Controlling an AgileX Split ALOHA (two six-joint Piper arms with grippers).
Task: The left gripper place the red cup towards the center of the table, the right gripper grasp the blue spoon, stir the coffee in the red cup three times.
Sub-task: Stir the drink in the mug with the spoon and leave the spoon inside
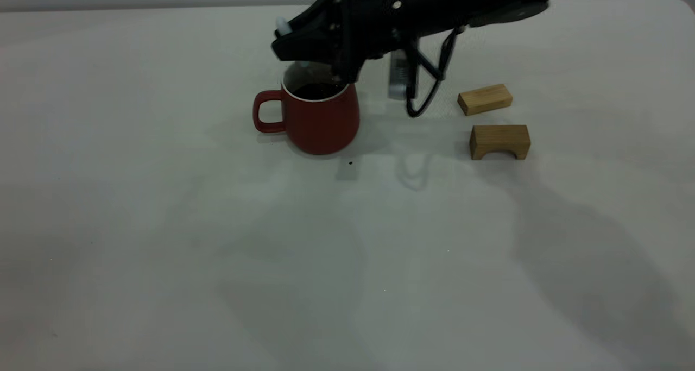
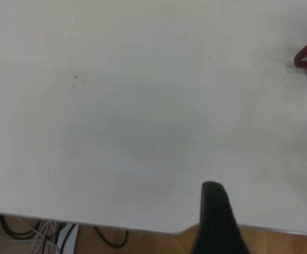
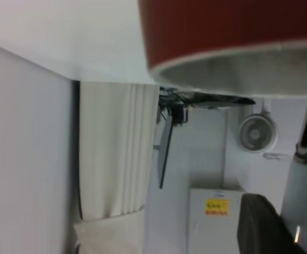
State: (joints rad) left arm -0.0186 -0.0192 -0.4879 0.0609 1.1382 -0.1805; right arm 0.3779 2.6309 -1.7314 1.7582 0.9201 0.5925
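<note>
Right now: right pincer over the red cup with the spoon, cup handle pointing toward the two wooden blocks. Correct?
Not quite. The exterior view shows the red cup with its handle pointing away from the two wooden blocks, toward the opposite side of the table. The rest holds: the right pincer is over the cup, gripping the blue spoon.

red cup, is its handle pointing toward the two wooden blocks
No, in the exterior view the red cup has its handle on the side away from the wooden blocks, which sit on its other side.

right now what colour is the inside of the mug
White lining on the red cup, clearest in the exterior view.
</note>
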